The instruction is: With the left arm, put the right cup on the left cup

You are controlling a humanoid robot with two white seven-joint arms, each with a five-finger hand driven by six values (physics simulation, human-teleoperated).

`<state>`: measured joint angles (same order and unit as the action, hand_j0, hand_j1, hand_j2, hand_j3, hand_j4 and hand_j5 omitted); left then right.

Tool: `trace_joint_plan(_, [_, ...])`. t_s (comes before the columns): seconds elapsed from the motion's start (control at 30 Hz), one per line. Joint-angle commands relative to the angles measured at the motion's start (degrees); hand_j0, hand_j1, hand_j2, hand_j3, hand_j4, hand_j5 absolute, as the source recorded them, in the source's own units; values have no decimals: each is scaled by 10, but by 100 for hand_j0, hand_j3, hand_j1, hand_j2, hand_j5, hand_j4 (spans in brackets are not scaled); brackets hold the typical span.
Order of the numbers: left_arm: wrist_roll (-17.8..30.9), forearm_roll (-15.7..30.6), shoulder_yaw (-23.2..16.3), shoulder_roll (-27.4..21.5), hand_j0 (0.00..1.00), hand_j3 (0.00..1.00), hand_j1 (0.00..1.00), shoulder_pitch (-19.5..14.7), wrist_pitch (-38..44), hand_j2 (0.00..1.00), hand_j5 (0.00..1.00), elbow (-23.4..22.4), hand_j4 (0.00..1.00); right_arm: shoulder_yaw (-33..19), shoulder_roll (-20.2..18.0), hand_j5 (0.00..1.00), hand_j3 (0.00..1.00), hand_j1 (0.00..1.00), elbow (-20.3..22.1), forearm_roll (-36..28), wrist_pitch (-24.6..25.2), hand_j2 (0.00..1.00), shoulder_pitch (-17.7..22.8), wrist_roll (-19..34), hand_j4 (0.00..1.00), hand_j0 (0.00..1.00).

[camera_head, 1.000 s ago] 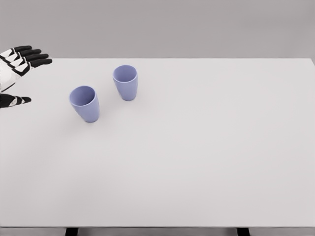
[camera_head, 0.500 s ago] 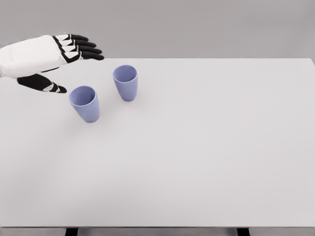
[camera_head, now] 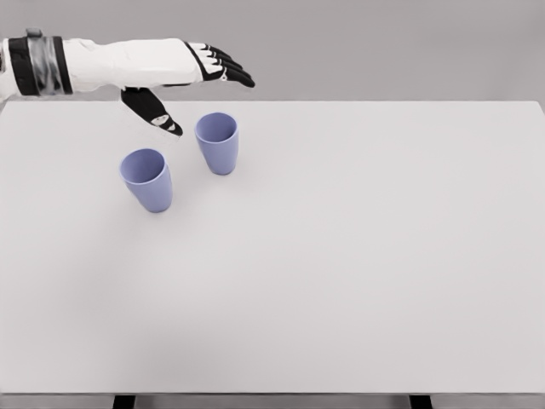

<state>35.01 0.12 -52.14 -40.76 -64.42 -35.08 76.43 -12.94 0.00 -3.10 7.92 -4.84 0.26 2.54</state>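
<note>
Change: over the last second I have brought the left hand (camera_head: 183, 72) in from the far left edge; it now reaches across above the rear of the worktop (camera_head: 358, 256), with the whole forearm in view.
Meaning: I read this as the approach to the grasp. Nothing is gripped yet, and both cups stand just where they were.
Right cup: the right cup (camera_head: 217, 142) stands upright, mouth open, toward the back left of the worktop, just below my fingertips (camera_head: 234, 72) in the head view.
Left cup: the left cup (camera_head: 146, 179) stands upright, nearer to me and to the left, close to the other but apart from it.
Hand pose: palm turned down, four fingers stretched out together to the right, thumb (camera_head: 157, 112) hanging down and apart, so the hand is spread and empty.
Height: I cannot tell from this one view how far above the cup the hand is.
Next: I judge it must drop and close round the right cup's wall.
Right arm: out of view.
</note>
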Motion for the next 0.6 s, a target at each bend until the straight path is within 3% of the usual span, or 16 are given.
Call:
trace_joint_plan(0.0, [0,10,-52,33,100,100,100,-4,1,100,100,-53,100,0,0,100,100,100,0,0,0,100,0,0,100,100])
trace_joint_plan(0.13, [0,12,-89,64,100,100,100,-29,1,100,100,-95,100,0,0,100,100,100,-1,0,0,100,0,0,100,100])
trace_joint_plan(0.27, [0,14,-121,74,100,100,100,-64,1,100,100,-103,100,0,0,100,100,100,-1,0,0,100,0,0,100,100])
trace_joint_plan(0.43, [0,88,-263,74,100,100,100,-154,19,100,100,-105,100,-1,0,100,100,100,0,0,0,100,0,0,100,100])
trace_joint_plan(0.57, [0,93,-286,74,100,100,100,-164,20,100,100,-105,100,0,0,100,100,100,-1,0,0,100,0,0,100,100])
